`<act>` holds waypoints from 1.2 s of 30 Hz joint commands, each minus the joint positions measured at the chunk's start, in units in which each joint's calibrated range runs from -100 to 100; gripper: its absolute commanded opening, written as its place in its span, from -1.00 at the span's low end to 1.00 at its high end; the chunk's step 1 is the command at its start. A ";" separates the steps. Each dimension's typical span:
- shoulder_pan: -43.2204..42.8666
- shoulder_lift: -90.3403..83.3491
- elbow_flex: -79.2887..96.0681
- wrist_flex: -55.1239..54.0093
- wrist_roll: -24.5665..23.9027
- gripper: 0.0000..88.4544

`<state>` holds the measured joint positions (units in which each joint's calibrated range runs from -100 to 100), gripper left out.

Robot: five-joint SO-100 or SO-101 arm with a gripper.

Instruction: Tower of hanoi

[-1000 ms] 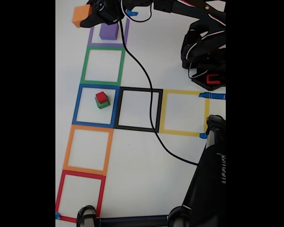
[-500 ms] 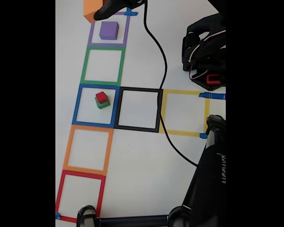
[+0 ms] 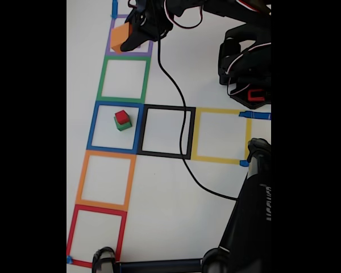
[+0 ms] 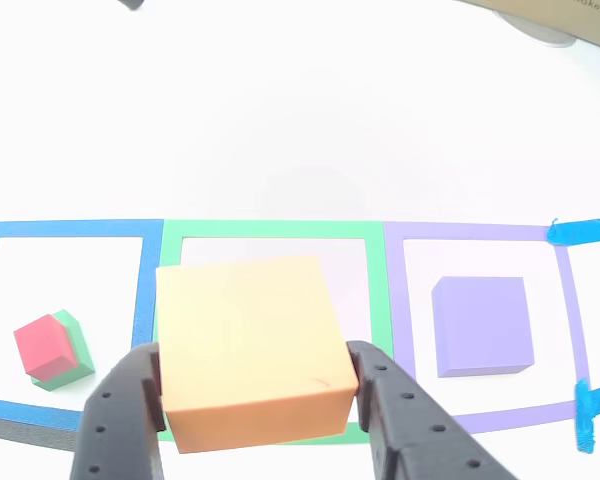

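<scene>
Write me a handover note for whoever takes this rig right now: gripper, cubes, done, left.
Gripper: shut on the orange cube, held off the table; in the fixed view it hangs over the purple tape square.
Purple cube: alone on the table inside the purple square.
Red cube: stacked on the green cube, inside the blue tape square.
Done: orange is picked up; red and green already form a small stack.
Left: orange is not yet set down, probably inside the green tape square. The green tape square holds no cube.
</scene>
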<state>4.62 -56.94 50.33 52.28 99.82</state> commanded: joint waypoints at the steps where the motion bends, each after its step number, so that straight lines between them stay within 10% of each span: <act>1: 0.94 0.30 16.21 -22.32 0.18 -0.79; 21: 1.03 53.03 28.67 -94.63 0.18 -0.79; 36: 2.47 71.11 29.94 -114.87 0.18 -0.79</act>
<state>6.73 13.89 79.73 -59.29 99.64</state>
